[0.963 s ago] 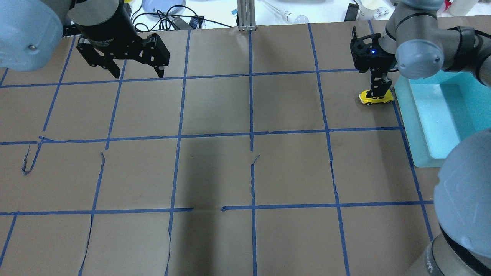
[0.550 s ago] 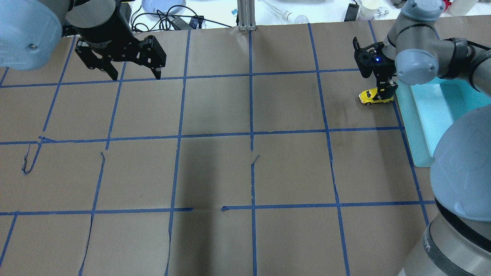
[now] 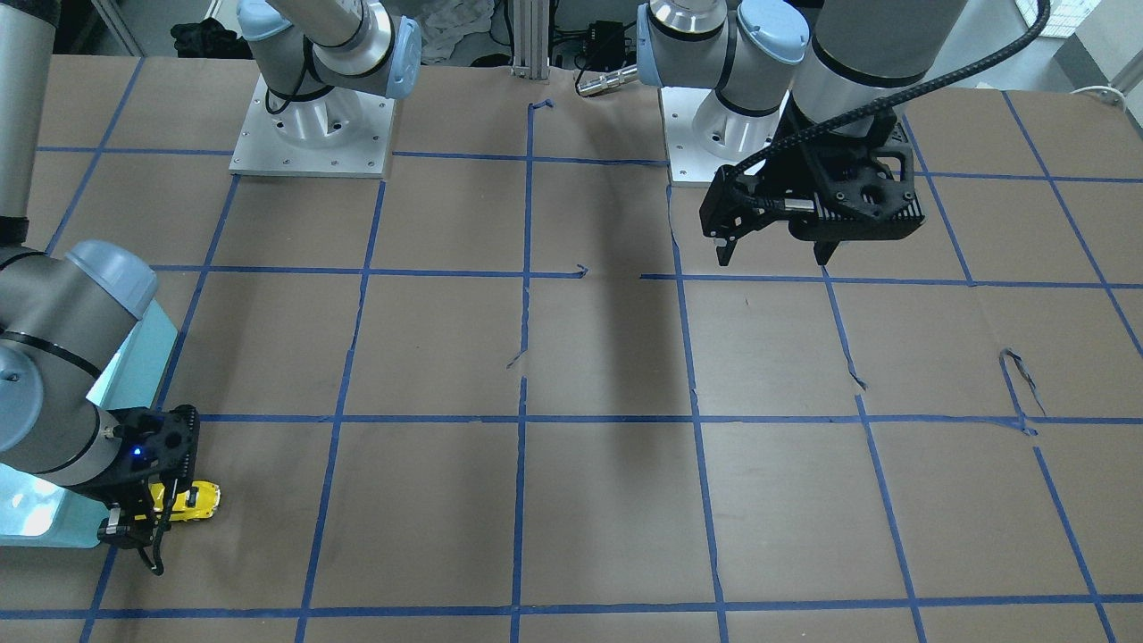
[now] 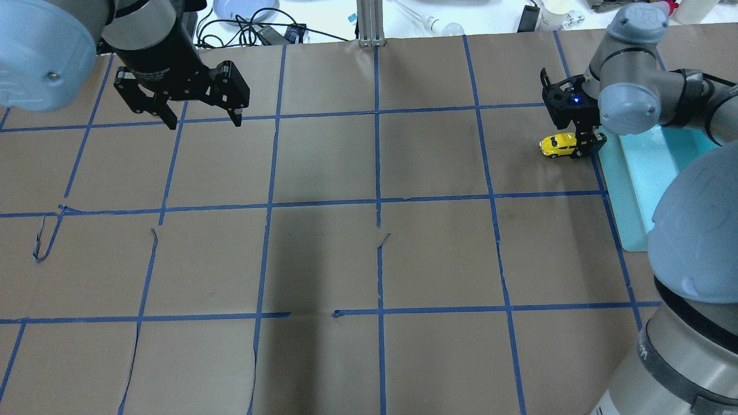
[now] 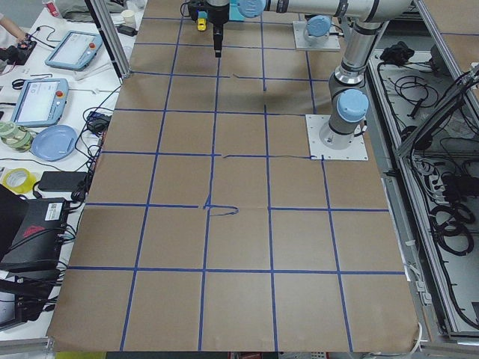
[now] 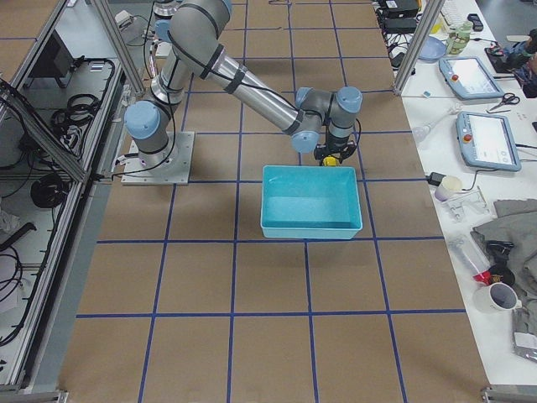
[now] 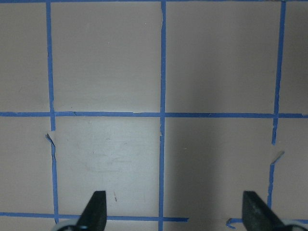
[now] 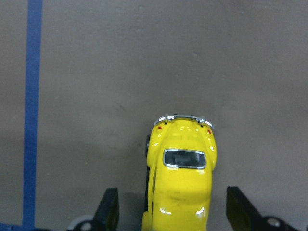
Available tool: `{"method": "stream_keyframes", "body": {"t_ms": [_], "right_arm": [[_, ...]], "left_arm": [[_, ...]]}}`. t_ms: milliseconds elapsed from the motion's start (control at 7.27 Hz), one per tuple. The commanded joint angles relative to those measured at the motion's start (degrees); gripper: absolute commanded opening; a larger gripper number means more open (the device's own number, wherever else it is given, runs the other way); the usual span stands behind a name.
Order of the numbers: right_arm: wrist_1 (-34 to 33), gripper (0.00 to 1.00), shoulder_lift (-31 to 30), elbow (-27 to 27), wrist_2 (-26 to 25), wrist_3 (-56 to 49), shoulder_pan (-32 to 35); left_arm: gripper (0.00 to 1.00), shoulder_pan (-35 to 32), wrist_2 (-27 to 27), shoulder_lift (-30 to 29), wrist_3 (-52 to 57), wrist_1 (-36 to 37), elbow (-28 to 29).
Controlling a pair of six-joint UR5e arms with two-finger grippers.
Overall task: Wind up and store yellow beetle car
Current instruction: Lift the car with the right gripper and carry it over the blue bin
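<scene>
The yellow beetle car point(image 4: 556, 145) stands on the brown paper just left of the teal bin point(image 4: 628, 190). My right gripper point(image 4: 587, 147) is low over the end of the car nearest the bin. In the right wrist view the car point(image 8: 180, 178) lies between the two fingers point(image 8: 108, 209) with a gap on each side, so the gripper is open and not touching it. The car also shows in the front view point(image 3: 198, 498) beside the right gripper point(image 3: 143, 527). My left gripper point(image 4: 202, 118) is open and empty, raised over the far left of the table.
The teal bin point(image 6: 310, 170) is empty and lies right next to the car point(image 6: 333, 159). Blue tape lines divide the paper into squares. Cables, a plate and other gear lie beyond the far table edge point(image 4: 248, 17).
My right gripper has slid along the car toward the bin, and the car has stayed where it was. My left gripper has shifted only slightly.
</scene>
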Motion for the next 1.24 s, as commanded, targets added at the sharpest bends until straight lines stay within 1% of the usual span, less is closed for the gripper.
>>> {"method": "stream_keyframes", "body": {"t_ms": [0, 138, 275, 412, 688, 962, 1100], "right_arm": [[-0.09, 0.26, 0.17, 0.04, 0.30, -0.09, 0.03], [0.00, 0.05, -0.27, -0.05, 0.57, -0.09, 0.03], [0.87, 0.00, -0.80, -0.48, 1.09, 0.34, 0.47], [1.14, 0.00, -2.98, -0.58, 4.14, 1.04, 1.60], [5.86, 0.00, -9.12, -0.75, 4.79, 4.03, 3.28], [8.16, 0.00, -13.44, -0.84, 2.43, 3.16, 1.45], [9.39, 0.00, -15.02, -0.49, 1.54, 2.99, -1.69]], "left_arm": [[1.00, 0.00, 0.03, 0.12, -0.36, 0.33, -0.35], [1.00, 0.00, 0.03, 0.04, -0.36, 0.41, -0.35], [1.00, 0.00, -0.05, -0.05, -0.36, 0.50, -0.35], [1.00, 0.00, -0.05, -0.14, -0.53, 0.50, -0.09], [1.00, 0.00, -0.05, 0.04, -1.15, 0.50, -0.35], [1.00, -0.17, -0.05, 0.12, -1.58, 0.42, -0.18], [1.00, -0.61, 0.03, 0.04, -3.85, 0.50, -0.09]]}}
